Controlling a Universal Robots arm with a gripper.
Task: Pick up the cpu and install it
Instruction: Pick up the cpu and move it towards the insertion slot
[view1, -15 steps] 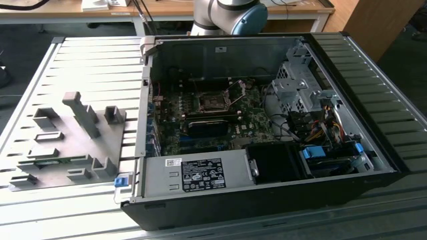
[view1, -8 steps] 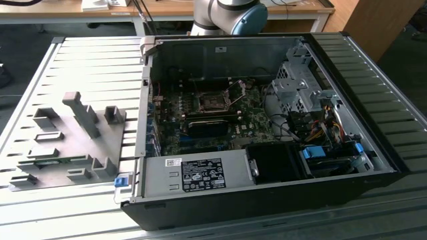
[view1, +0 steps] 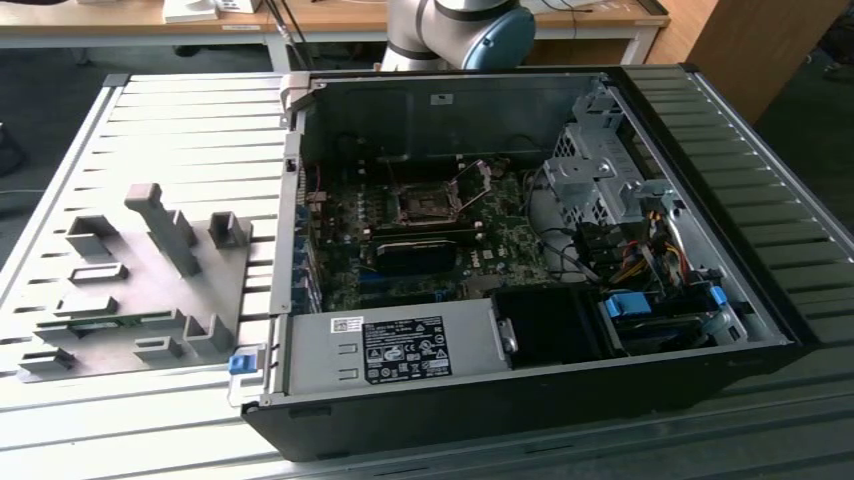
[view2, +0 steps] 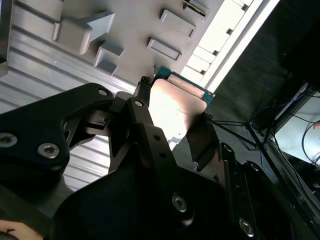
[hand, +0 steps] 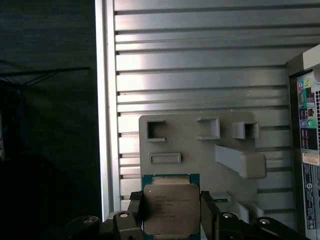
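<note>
The cpu (hand: 171, 207), a flat square chip with a silver-grey metal top on a green board, sits between the two black fingers (hand: 134, 210) of my gripper (hand: 171, 212), which is shut on its opposite edges. In the second wrist view the cpu (view2: 175, 107) catches the light, clamped in the gripper (view2: 172, 120). It hangs well above the grey fixture plate (hand: 200, 150), over the plate's edge. In the exterior view the black square socket (view1: 430, 205) lies on the motherboard inside the open computer case (view1: 534, 400), with its latch frame raised.
The grey fixture plate (view1: 134, 290) with raised blocks lies on the ribbed metal table (view1: 174, 120) at the exterior view's left of the case. The case wall (hand: 307, 150) shows in the first wrist view. Drive cages and cables (view1: 627, 230) fill the case's right side. The arm's base (view1: 461, 30) stands behind.
</note>
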